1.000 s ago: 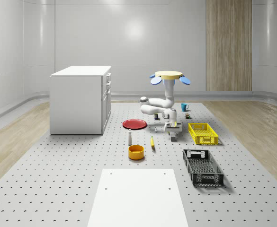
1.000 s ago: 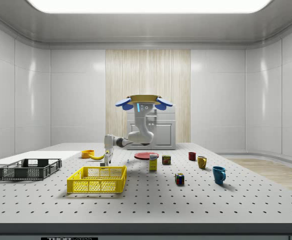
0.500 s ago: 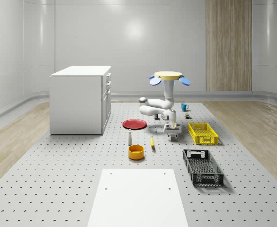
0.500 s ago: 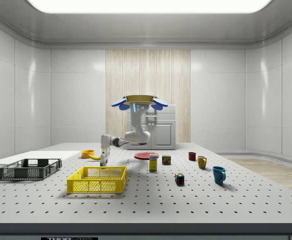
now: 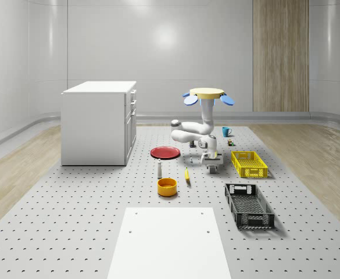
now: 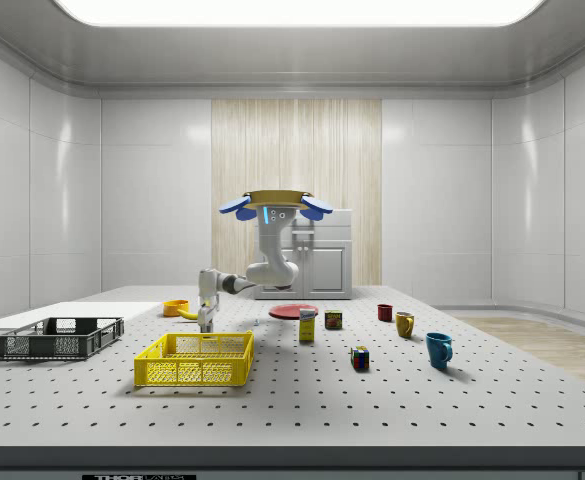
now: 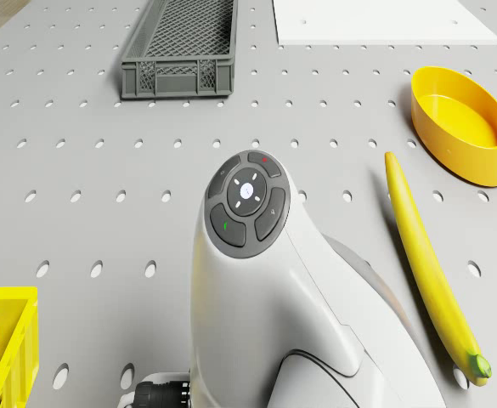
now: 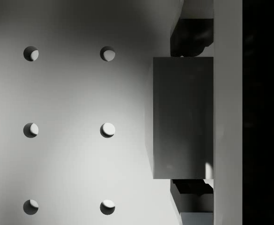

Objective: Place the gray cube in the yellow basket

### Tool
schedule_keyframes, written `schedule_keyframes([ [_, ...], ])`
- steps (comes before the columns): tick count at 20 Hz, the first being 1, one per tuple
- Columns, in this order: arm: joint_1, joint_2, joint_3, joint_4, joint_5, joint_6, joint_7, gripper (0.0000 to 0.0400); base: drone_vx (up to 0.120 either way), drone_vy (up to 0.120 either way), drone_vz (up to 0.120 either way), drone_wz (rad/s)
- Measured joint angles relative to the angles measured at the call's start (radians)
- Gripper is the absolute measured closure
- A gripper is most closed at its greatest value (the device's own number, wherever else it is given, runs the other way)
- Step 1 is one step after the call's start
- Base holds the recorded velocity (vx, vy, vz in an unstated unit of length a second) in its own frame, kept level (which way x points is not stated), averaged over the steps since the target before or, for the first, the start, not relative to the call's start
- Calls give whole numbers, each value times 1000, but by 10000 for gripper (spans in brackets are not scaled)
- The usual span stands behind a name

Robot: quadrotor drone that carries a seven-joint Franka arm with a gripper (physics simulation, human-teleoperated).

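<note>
Cabinet (image 5: 100,122) stands at the whole-scene view's left, then a red plate (image 5: 165,152), an orange bowl (image 5: 167,186) and a banana (image 5: 187,174) on the perforated table (image 5: 71,221). Right of these the drone (image 5: 207,93) hovers over the table between the plate and the yellow basket (image 5: 249,163), its arm bent down so that the gripper (image 5: 213,168) hangs low, just beside the basket's left edge. The whole-scene view leaves the grasp unclear, but the wrist view makes it plain: the gray cube (image 8: 181,117) sits clamped between the two dark fingers (image 8: 190,37), with the holed table behind it; whether it touches the table I cannot tell. A black crate (image 5: 249,205) lies nearer the camera, right of the bowl. In the side view the gripper is behind the basket, near its middle. The drone view adds the arm's button pad (image 7: 248,200), with banana, bowl and crate beyond it
</note>
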Motion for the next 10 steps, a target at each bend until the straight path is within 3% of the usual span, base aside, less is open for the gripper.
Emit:
schedule_keyframes([
  [4,-1,-3,0,0,1,3,1,122,0,0,0,0],
  [10,-1,-8,4,0,6,7,1,144,0,0,0,0],
])
